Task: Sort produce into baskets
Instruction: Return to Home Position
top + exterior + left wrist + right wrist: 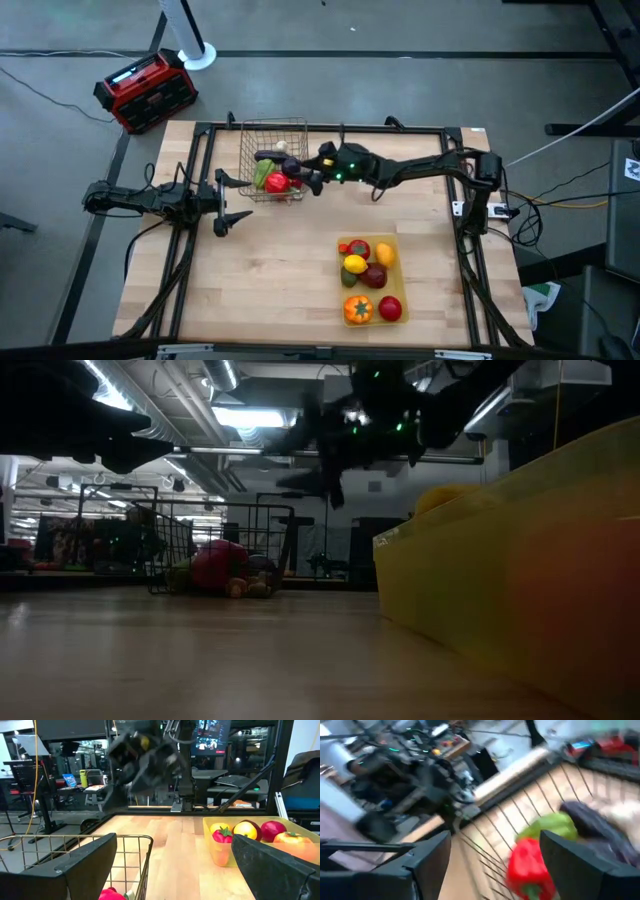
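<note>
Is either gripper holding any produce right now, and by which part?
Nothing is held. The right gripper is open over the wire basket, the red pepper lying loose inside; the left gripper is open beside the basket.

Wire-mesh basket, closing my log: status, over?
Right gripper open, empty, raised over dark metal wire-mesh basket edge. Left gripper open, beside basket. Red toy pepper in basket; toy fruits in translucent yellow plastic tray.

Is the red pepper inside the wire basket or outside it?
Inside. From above, the red pepper lies within the wire basket walls, beside a green vegetable. The right gripper over the basket is open, holding nothing.
</note>
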### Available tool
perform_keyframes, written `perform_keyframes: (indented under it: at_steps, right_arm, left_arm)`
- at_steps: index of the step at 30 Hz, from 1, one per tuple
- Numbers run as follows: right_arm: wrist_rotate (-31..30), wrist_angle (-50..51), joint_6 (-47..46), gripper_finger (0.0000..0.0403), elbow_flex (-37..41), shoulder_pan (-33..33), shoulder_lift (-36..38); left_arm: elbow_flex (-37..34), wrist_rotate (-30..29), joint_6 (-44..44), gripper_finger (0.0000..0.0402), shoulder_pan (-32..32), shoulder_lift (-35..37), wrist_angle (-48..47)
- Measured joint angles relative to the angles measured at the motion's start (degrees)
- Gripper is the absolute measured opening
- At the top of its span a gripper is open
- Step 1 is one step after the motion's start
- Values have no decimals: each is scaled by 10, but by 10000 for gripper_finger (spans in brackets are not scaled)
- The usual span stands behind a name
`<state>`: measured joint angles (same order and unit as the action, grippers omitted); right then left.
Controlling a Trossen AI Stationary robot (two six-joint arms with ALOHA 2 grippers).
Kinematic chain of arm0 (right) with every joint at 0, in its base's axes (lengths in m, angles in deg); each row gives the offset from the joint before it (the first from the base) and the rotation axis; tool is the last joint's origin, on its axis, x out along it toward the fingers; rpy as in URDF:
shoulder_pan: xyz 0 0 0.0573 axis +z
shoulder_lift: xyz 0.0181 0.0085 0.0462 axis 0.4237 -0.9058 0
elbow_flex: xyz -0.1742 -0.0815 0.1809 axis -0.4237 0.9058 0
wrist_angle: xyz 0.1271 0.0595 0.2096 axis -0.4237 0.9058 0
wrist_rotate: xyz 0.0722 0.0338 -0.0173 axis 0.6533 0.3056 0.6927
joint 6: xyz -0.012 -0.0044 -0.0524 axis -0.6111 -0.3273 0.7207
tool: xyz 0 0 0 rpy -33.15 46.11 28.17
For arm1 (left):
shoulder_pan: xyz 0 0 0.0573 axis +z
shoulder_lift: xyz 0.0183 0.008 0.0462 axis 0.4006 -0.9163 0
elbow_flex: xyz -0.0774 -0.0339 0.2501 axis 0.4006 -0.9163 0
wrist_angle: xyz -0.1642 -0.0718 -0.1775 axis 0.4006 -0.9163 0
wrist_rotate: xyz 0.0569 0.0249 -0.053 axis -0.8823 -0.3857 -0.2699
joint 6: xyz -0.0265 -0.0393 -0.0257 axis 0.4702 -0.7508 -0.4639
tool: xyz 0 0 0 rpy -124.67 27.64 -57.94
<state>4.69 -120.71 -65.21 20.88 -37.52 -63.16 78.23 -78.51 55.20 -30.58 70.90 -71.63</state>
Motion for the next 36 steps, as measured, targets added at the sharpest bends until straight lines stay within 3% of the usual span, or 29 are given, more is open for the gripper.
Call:
perform_keyframes:
  at_steps: [8, 14, 24, 29, 36]
  right_arm:
    - [18, 116, 126, 224, -1, 0, 155]
    - [18, 281, 210, 164, -1, 0, 305]
    - [17, 523, 233, 63, 0, 0, 524]
    - [17, 567, 258, 11, 41, 0, 610]
    - [2, 552, 268, 21, 174, 0, 724]
  left_arm:
    - [0, 0, 0, 392, 0, 0, 0]
    - [0, 0, 0, 392, 0, 0, 0]
    - [0, 0, 0, 392, 0, 0, 0]
    - [0, 0, 0, 392, 0, 0, 0]
    - [0, 0, 0, 392, 0, 0, 0]
